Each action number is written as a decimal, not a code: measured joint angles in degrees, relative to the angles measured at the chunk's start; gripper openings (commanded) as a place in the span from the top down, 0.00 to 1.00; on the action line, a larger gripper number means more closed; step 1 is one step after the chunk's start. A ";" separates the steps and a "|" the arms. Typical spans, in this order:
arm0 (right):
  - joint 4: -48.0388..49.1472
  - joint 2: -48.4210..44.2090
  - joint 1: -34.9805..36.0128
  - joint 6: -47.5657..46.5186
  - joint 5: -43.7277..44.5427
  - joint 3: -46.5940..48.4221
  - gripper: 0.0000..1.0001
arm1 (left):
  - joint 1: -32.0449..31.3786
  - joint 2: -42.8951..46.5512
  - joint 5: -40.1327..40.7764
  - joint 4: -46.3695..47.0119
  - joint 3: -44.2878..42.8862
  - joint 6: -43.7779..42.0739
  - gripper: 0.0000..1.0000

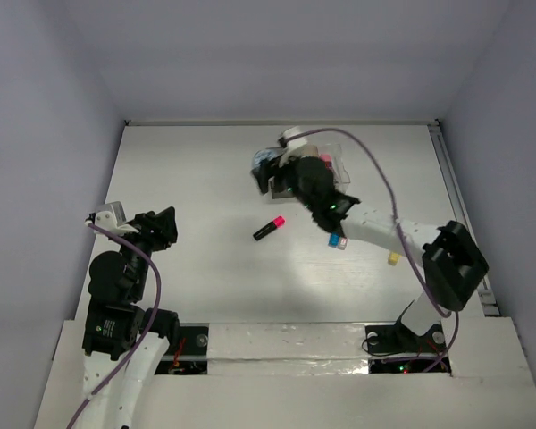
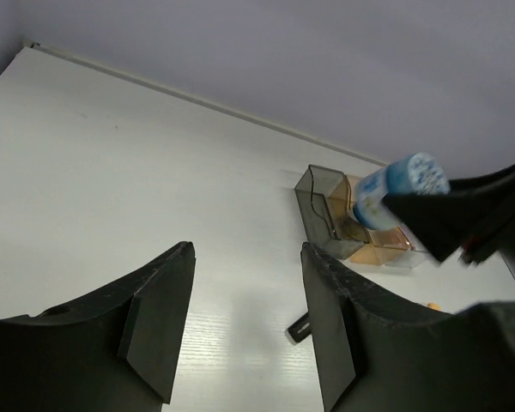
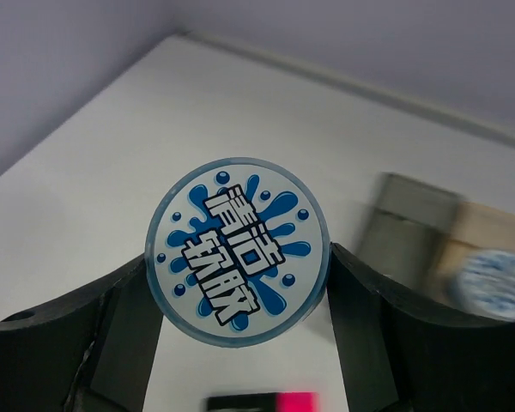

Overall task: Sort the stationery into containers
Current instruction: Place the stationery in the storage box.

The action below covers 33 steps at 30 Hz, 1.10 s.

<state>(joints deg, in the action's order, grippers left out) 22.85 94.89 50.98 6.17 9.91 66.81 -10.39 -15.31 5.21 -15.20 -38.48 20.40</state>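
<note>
My right gripper [image 3: 238, 257] is shut on a round blue-and-white patterned disc [image 3: 238, 249] and holds it above the table just left of the containers [image 3: 408, 227]. From above, the disc [image 1: 266, 161] is at the left end of the bins [image 1: 339, 165]. The left wrist view shows the disc [image 2: 399, 189] over the dark grey and amber bins [image 2: 326, 202]. A second disc [image 3: 493, 279] lies in the amber bin. A pink-black highlighter [image 1: 269, 229] lies on the table below the held disc. My left gripper [image 1: 167, 225] is open and empty at the left.
A blue highlighter [image 1: 335, 238] and a small pale item [image 1: 343, 243] lie under my right arm. A yellow highlighter [image 1: 393, 258] lies further right. Grey walls close the table at the back and both sides.
</note>
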 measured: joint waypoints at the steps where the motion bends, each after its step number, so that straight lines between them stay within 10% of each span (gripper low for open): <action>1: -0.57 -1.55 -3.45 0.26 0.46 -0.63 0.53 | 0.00 0.00 -0.07 0.02 0.00 -0.02 0.51; 7: -6.29 -2.51 -16.59 0.04 4.13 -0.98 0.53 | 0.00 0.00 -0.24 0.15 0.00 -0.15 0.51; 33: -17.81 10.71 -24.33 1.40 -2.60 6.80 0.53 | 0.00 0.02 -0.22 0.17 0.00 -0.20 0.51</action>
<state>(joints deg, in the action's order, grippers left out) 5.04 105.60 26.65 7.57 7.31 73.60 -10.39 -15.29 4.99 -15.03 -38.48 20.21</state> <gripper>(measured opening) 0.738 0.490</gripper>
